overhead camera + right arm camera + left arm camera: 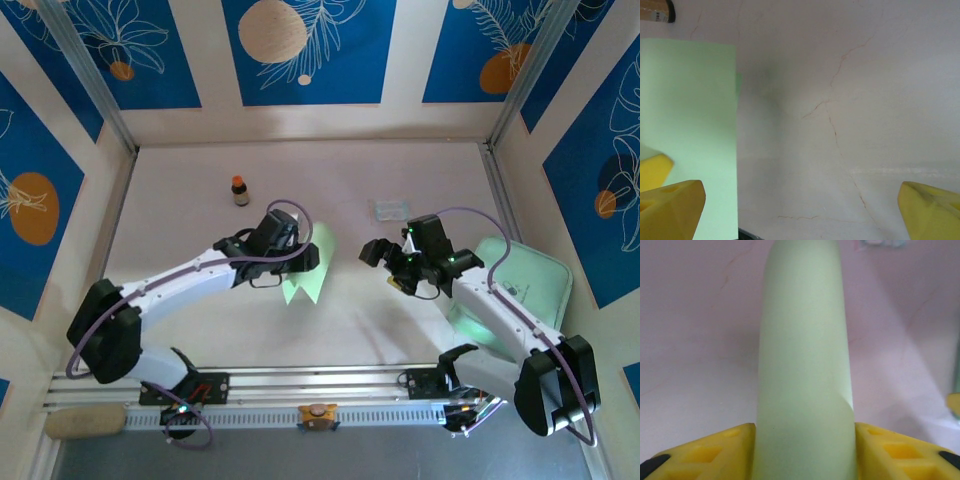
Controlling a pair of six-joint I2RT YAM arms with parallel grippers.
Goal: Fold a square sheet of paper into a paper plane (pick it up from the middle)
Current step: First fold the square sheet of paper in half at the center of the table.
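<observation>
Yellow fingers (715, 452) of the left hand (805, 450) closed on the square sheet of paper (802, 365); right hand (801, 200) spread wide, holding nothing.

Left wrist view: the pale green sheet fills the gap between both fingers, touching each, and bows up and away in a rounded arch. Top view: the sheet hangs from the left hand near the middle of the surface (200, 180), its lower part ending in two points with a notch between them, toward the arm bases; cannot tell whether those tips touch down. Right hand sits just to the right of the sheet, apart from it, jaws facing it. Right wrist view has the sheet's straight edge at left. Small brown bottle (240, 190) and clear packet (390, 209) lie farther back; mint tray (520, 280) lies at the right edge.
</observation>
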